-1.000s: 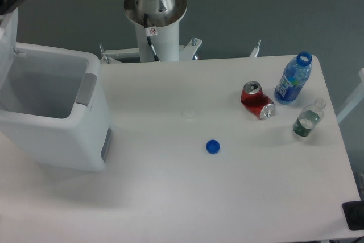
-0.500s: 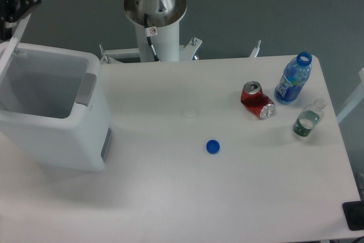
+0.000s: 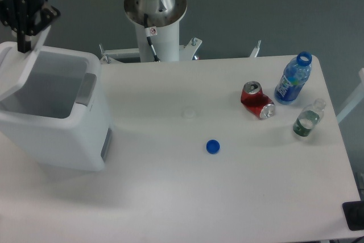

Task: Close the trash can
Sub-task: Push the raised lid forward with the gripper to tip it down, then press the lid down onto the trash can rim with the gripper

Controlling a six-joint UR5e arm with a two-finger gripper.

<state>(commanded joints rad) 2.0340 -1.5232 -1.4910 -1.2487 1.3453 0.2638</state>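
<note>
The trash can (image 3: 68,135) is a big white boxy bin at the table's left end, with a grey latch strip (image 3: 86,89) on its right rim. Its white lid (image 3: 16,71) is hinged on the left side and leans partway over the opening, which is still largely uncovered. My gripper (image 3: 25,45) hangs above the bin's back left corner, its dark fingers pointing down and pressed together against the lid's upper edge, holding nothing.
A crushed red soda can (image 3: 257,100), a blue bottle (image 3: 293,79) without a cap and a small clear bottle (image 3: 307,119) sit at the right. A blue cap (image 3: 212,147) lies mid-table. The robot's base column (image 3: 154,15) stands behind the table.
My gripper has moved right and down from the top left corner, and the lid has tipped from nearly upright to leaning over the bin's opening.
</note>
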